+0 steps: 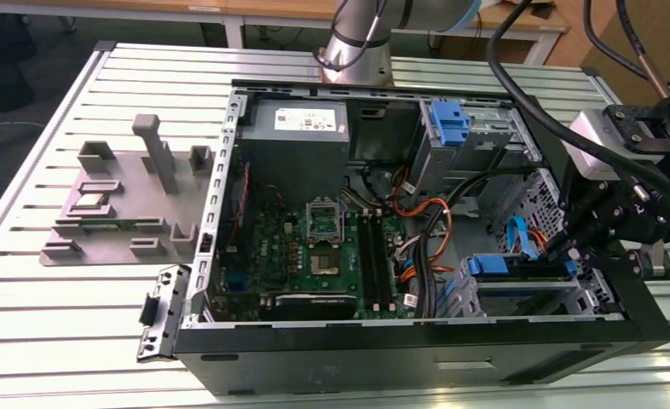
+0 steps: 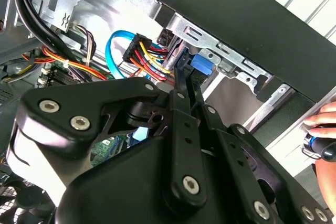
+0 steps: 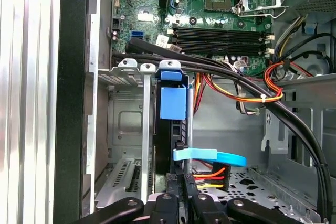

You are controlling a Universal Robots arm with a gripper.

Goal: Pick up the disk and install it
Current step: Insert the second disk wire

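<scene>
The disk stands on edge in the drive cage at the case's front corner, on the exterior view's right. Its blue carrier frame sits in the cage slot between metal rails. My gripper reaches down over the case's side wall onto the disk's rear end. In the second wrist view the two black fingers converge on the blue carrier, but my gripper is shut with no disk between them. In the first wrist view my gripper lies close to a blue data cable and a power plug.
The motherboard covers part of the case floor, with a grey power-supply box and a tall blue bracket at the back. Black cable bundles cross above the cage. A grey fixture lies on the table. A person's hand shows outside the case wall.
</scene>
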